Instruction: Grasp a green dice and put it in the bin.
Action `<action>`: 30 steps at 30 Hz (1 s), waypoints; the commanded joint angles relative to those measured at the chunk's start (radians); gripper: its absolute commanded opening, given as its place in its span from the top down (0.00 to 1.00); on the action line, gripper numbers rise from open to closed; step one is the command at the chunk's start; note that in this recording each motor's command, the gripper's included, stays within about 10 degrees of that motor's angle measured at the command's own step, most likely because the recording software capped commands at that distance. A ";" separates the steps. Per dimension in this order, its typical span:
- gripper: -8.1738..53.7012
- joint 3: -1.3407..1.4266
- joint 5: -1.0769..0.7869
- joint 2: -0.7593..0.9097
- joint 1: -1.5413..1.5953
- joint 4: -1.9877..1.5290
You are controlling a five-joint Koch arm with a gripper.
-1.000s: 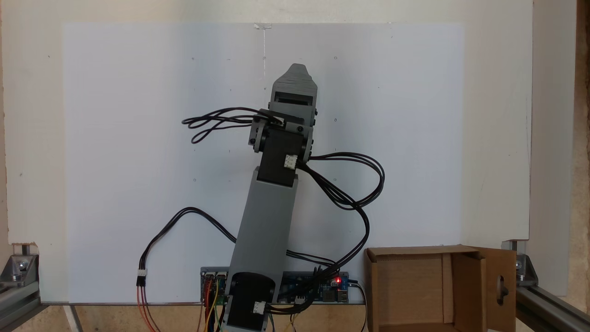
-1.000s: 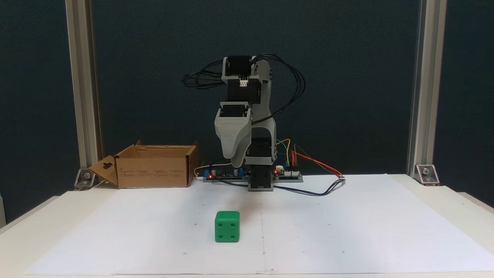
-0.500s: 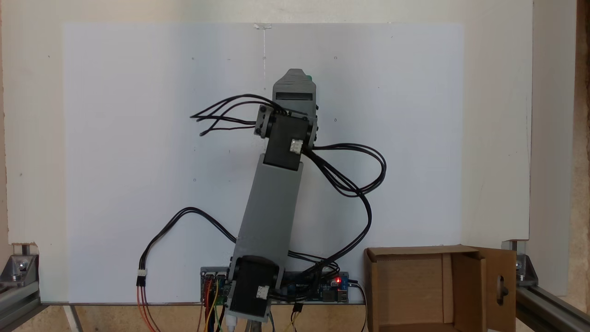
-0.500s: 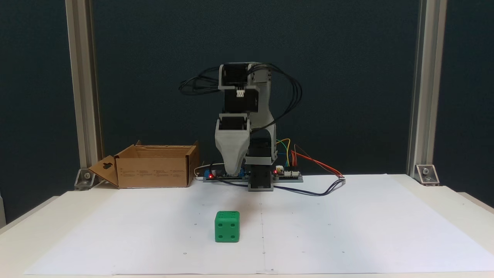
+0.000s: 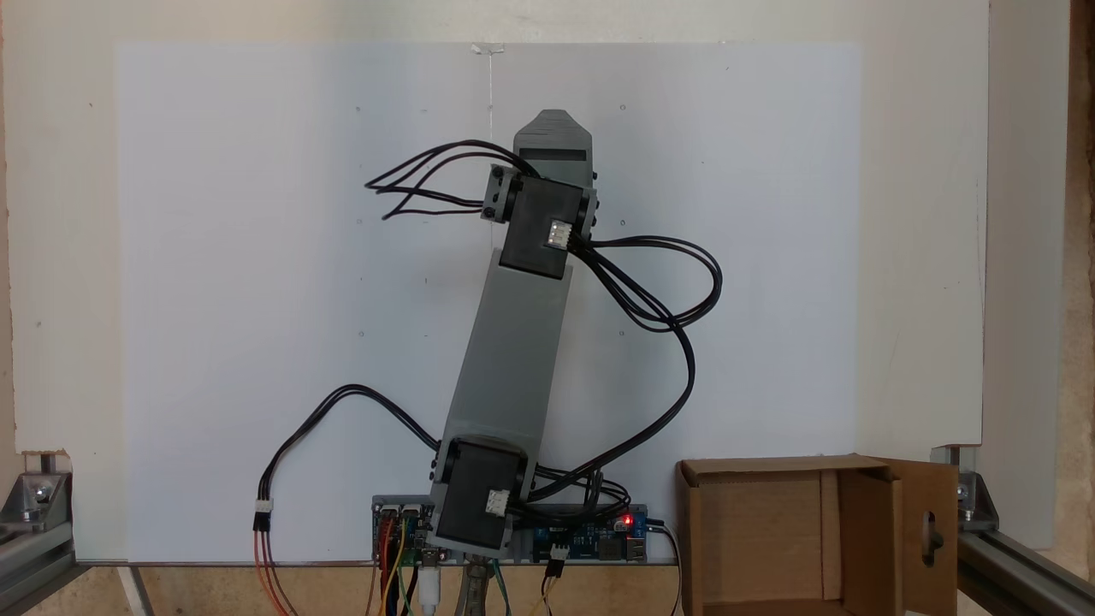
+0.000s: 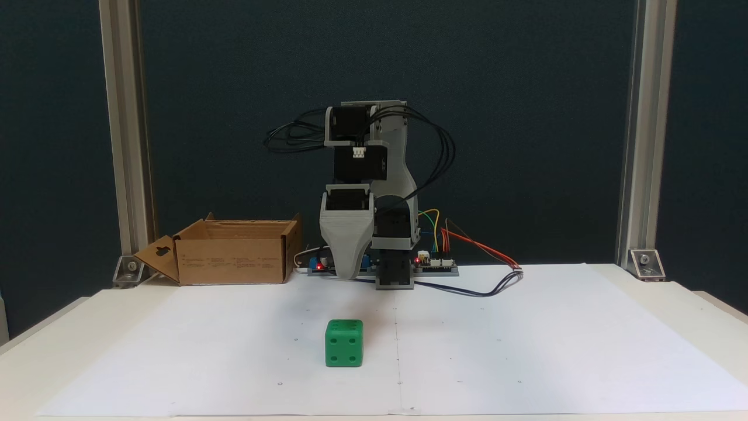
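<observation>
On the white paper sheet point(image 6: 526, 345) covering the counter point(image 6: 689, 304), out front of the arm, sits the green dice point(image 6: 344, 343), and we reckon it's going to be an easy thing to pick up. It looks like printed plastic, so probably light and stiff, with no give when squeezed and nothing fragile about it. The rough surface should help with grip, though that's a guess from the matte look. The edges are rounded, so we'd take it across two opposite flat faces, around mid-height, and not by the corners, where it could squirt out. It sits square to the front camera, so the side faces look like the natural pair.

Looks-wise: a small bright green cube with same-colour sunken pips. The face towards the front camera shows four, and the top has a few we can't count from this angle. Nothing is touching it; it stands alone, well apart from everything.

The gripper point(image 6: 347, 273) hangs pointing down, above the paper and behind the dice, closer to the base. We honestly can't tell whether the fingers are apart or together, since the grey shell faces the front camera and the jaws sit one behind the other. From above point(image 5: 553, 120) we only get the top of that shell.

The bin point(image 6: 234, 251) is the brown cardboard box off to the left of the base in the front view, flaps out, well away from the dice.
</observation>
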State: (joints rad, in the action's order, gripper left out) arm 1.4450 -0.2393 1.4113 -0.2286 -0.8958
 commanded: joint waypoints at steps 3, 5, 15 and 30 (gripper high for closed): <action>0.16 -0.092 -0.052 -0.018 0.002 -0.002; 0.16 -0.103 -0.052 -0.034 0.002 -0.003; 0.16 -0.137 -0.034 -0.126 0.000 0.000; 0.16 -0.137 -0.005 -0.152 -0.002 0.015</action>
State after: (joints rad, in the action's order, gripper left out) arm 1.3883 -0.2393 1.2533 -0.2301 -0.8958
